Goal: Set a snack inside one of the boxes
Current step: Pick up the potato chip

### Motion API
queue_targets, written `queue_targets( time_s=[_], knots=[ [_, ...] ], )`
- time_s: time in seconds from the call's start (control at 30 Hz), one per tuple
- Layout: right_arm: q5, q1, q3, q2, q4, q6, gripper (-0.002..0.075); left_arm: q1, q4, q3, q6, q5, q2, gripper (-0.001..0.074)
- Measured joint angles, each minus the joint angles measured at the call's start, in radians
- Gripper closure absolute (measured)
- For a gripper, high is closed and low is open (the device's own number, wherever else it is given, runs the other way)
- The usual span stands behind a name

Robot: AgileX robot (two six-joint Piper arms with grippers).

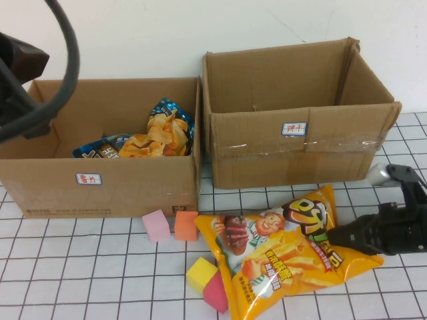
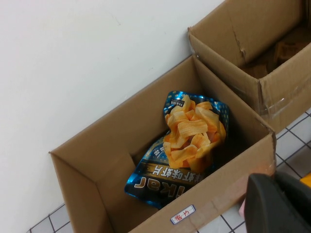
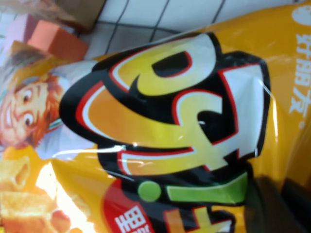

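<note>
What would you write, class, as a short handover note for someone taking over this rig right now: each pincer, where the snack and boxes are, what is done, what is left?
Right pincer: low over the table at the right, at the edge of the orange snack bag; whether it is gripping cannot be told.
Left pincer: raised above the left box; only part shows.
Left box already holds a blue snack bag. Right box interior is only partly visible here.
Done: right arm has reached the orange bag, which lies flat on the table in front of the boxes.
Left: secure it, lift it, drop it into a box.
</note>
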Motion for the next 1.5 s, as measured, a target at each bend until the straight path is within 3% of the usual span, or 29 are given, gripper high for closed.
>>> queue_targets(
  time_s=[0.5,0.57,0.7,0.77,0.87,0.97,1.23,1.3,1.4,1.5],
  knots=[
    [0.004,0.0,0.004,-0.219,-0.054,-0.035,0.0708,0.0,0.0,0.001,-0.016,0.023,0.0,0.0736],
    [-0.029,0.0,0.006,-0.219,-0.085,-0.038,0.0633,0.0,0.0,0.001,-0.025,0.025,0.0,0.0736],
    [-0.111,0.0,0.005,-0.219,-0.118,-0.036,0.027,0.0,-0.002,0.001,-0.036,0.026,0.0,0.0736],
    [-0.155,0.0,0.005,-0.217,-0.122,-0.046,0.0132,0.0,-0.003,0.001,-0.038,0.026,0.0,0.0736],
    [-0.177,0.0,0.005,-0.179,-0.122,-0.05,0.0064,0.0,-0.014,0.001,-0.038,0.03,0.0,0.0736],
    [-0.162,0.0,0.005,-0.109,-0.122,-0.043,0.0043,0.0,-0.029,0.001,-0.038,0.035,0.0,0.0736],
    [-0.024,0.0,-0.003,0.01,-0.107,-0.001,0.0037,0.0,-0.033,0.001,-0.038,0.056,0.0,0.0736],
    [-0.019,0.0,-0.003,0.016,-0.104,-0.003,0.0069,0.0,-0.033,0.001,-0.038,0.056,0.0,0.0736],
    [-0.009,0.0,-0.005,0.025,-0.088,-0.005,0.0208,0.0,-0.033,0.001,-0.038,0.056,0.0,0.0736],
    [0.021,0.0,-0.005,0.029,-0.067,-0.003,0.0452,0.0,-0.033,0.001,-0.04,0.056,0.0,0.0736]
  ],
)
